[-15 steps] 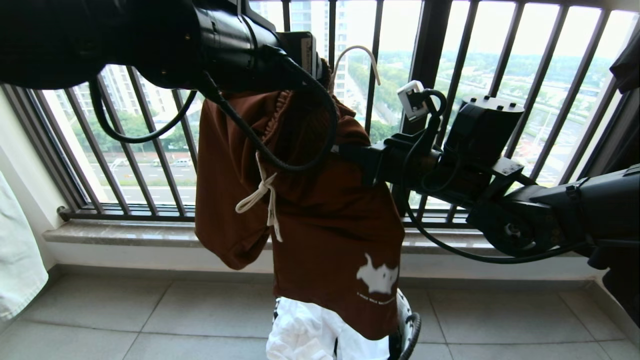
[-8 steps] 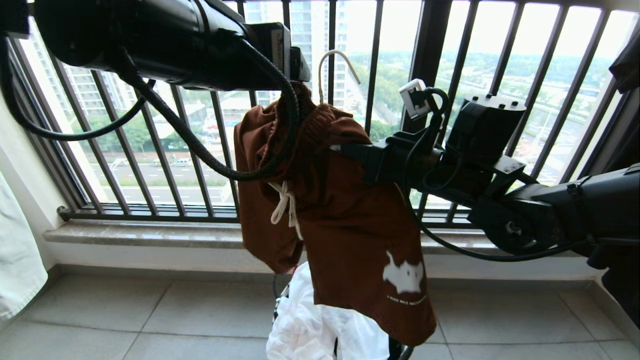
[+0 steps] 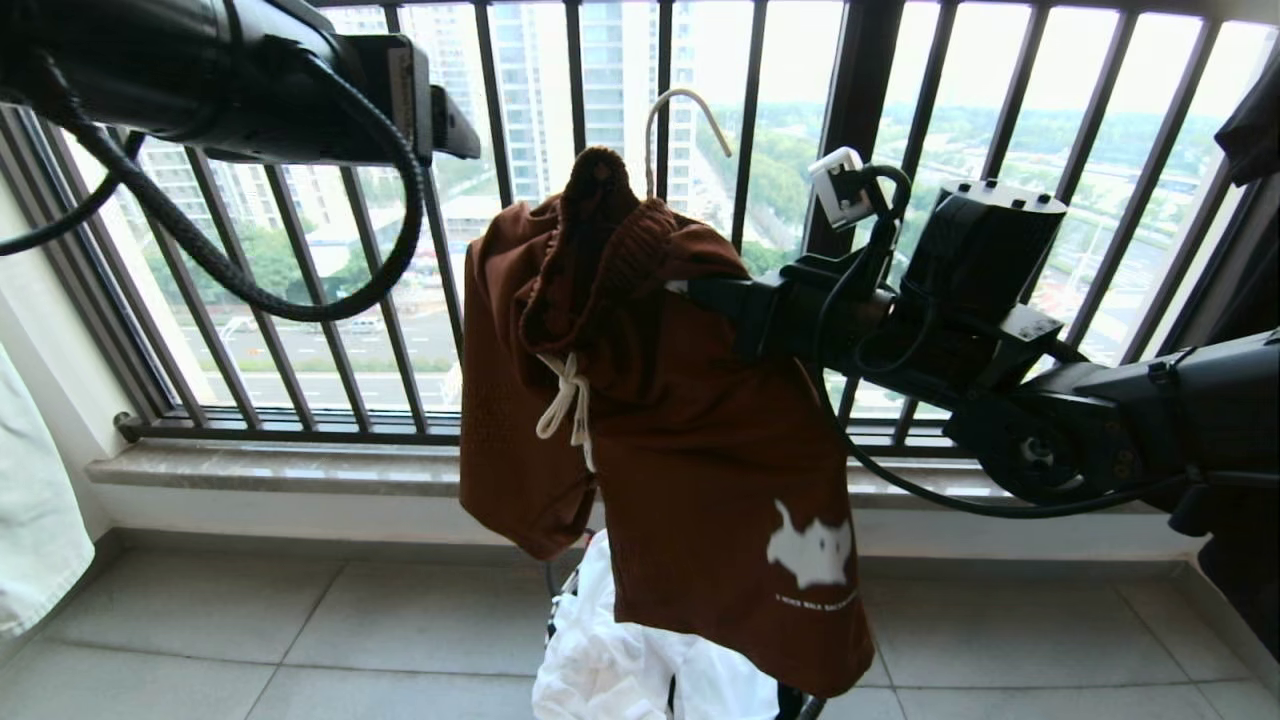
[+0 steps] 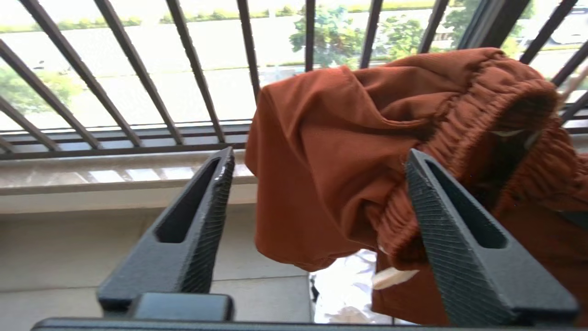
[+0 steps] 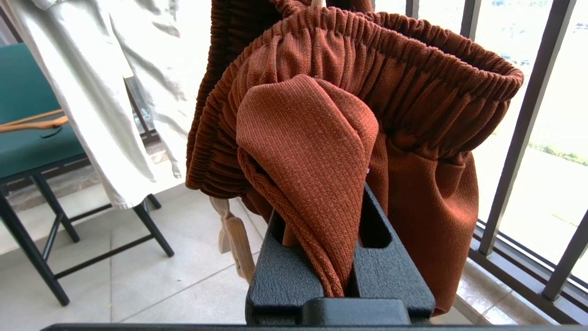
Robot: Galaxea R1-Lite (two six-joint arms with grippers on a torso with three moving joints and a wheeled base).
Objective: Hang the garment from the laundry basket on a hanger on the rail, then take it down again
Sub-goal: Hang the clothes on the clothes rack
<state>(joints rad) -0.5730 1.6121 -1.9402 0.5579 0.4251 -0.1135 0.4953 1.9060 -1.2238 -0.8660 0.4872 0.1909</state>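
**Shorts pinched on the right, free fingers waiting on the left**

We see our right gripper (image 5: 340, 257) with its fingers closed tight on a fold of the rust-brown shorts (image 3: 700, 430), which hang in the air in front of the black balcony railing (image 3: 480, 200), above the white cloth (image 3: 620, 650) piled low in the head view. The cream-white wire hanger (image 3: 680, 110) shows only its hook, poking up just behind the bunched waistband; its shoulders are hidden in the cloth. Our left gripper (image 4: 317, 220) stands spread wide and holds nothing; in its own view the shorts lie just ahead of it, the gathered waistband overlapping one of its fingers (image 4: 450, 239). The shorts' long axis runs straight down from the waistband to the hem with the white logo.

We judge the left arm the one free to act, and the coming move to turn on the waistband's ridge.

The fabric is a soft ribbed knit, elastic and puckered at the top, with a limp white drawstring (image 3: 565, 405). It will likely slump once released.
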